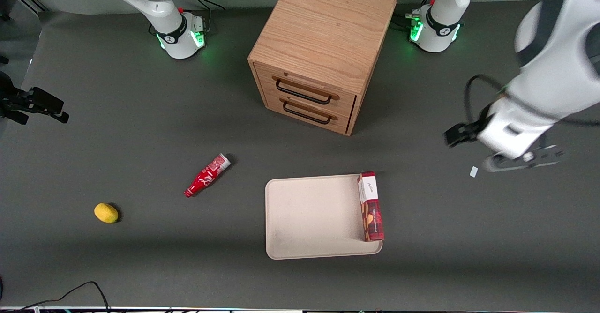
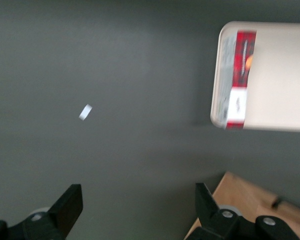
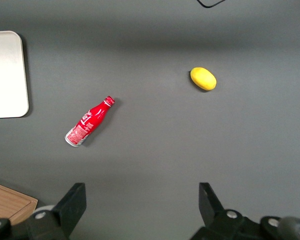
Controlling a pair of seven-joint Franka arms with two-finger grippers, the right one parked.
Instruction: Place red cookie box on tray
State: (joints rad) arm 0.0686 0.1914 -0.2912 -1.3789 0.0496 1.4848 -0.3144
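The red cookie box (image 1: 371, 206) lies flat on the cream tray (image 1: 309, 219), along the tray's rim toward the working arm's end, white label end pointing at the drawer cabinet. The left wrist view shows the same box (image 2: 238, 75) inside the tray's edge (image 2: 280, 75). My left gripper (image 1: 525, 159) hangs over bare table well away from the tray, toward the working arm's end. It is open, and the wrist view shows the gripper (image 2: 137, 207) with nothing between its fingers. A corner of the tray (image 3: 7, 75) also appears in the right wrist view.
A wooden two-drawer cabinet (image 1: 318, 55) stands farther from the front camera than the tray. A small red bottle (image 1: 206, 175) and a yellow lemon (image 1: 106, 212) lie toward the parked arm's end. A white scrap (image 1: 473, 171) sits on the table near my gripper.
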